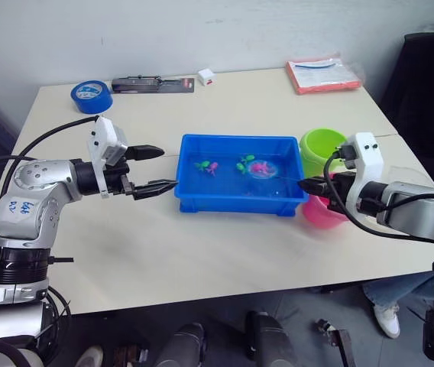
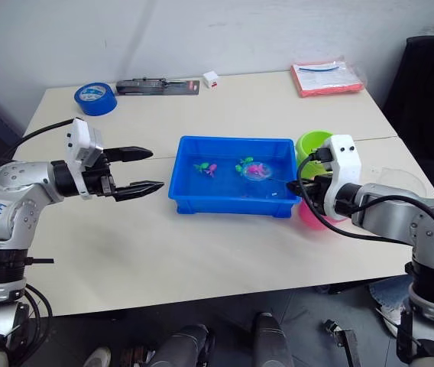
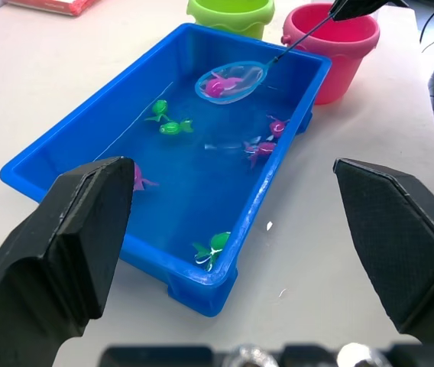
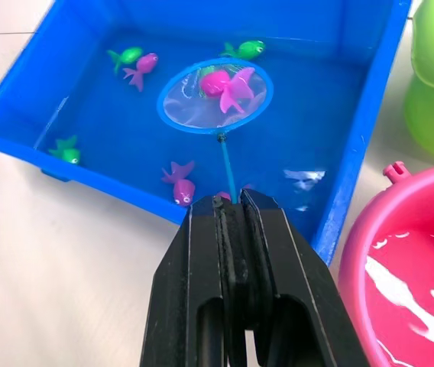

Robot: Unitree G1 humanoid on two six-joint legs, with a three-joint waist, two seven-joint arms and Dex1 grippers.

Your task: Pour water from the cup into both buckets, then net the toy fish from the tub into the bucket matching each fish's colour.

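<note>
We judge pouring done: the pink bucket holds water. Our right pincer, clamped on the net, has 1 pink fish over the tub; left pincer gapes wide beside it. Other fish remain.

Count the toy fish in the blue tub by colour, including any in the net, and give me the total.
Pink fish: 4, one of them in the net
Green fish: 4, one seen through the net's mesh
Total: 8
</note>
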